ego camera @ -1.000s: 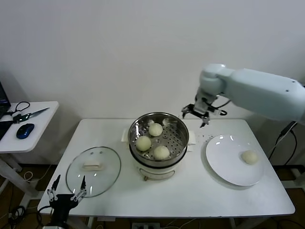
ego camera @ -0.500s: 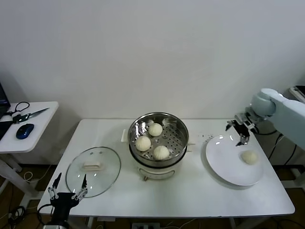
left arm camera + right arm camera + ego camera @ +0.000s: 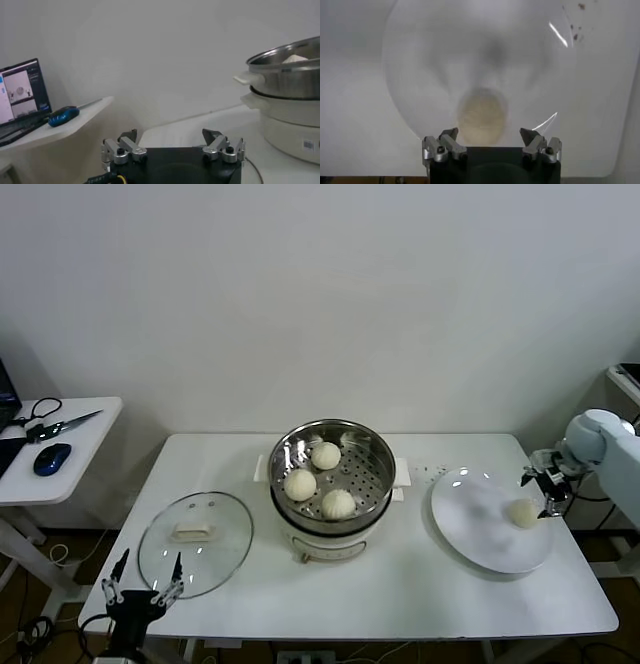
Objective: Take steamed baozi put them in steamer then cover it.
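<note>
Starting at the far left of the head view, a small side table point(image 3: 75, 446) carries a blue mouse point(image 3: 52, 457) and a pair of scissors point(image 3: 62, 424); the left wrist view adds a lit laptop screen point(image 3: 20, 91) there, its writing too small to read. At the lower left of the frame the left gripper point(image 3: 140, 582) hangs parked just off the front edge of the white bench point(image 3: 390, 584), its fingers point(image 3: 122, 147) spread apart and holding nothing. Just above it on the bench lies the cover point(image 3: 196, 542), flat, with its cream handle facing up. In the middle stands the steamer point(image 3: 331, 482), uncovered, with three steamed baozi point(image 3: 301, 484) resting on the perforated tray inside. A small label point(image 3: 309, 145) sits on the steamer's cream base in the left wrist view, but its print cannot be read. To the right, well apart from the pot, a flat white plate point(image 3: 480, 529) holds the fourth bun point(image 3: 522, 513) near its right side. At the right edge of the frame the right gripper point(image 3: 548, 484) hovers just beside that bun, above the plate's rim. The right wrist view shows its fingers point(image 3: 535, 142) released and wide, the bun point(image 3: 481, 115) lying between and beyond them, untouched.
</note>
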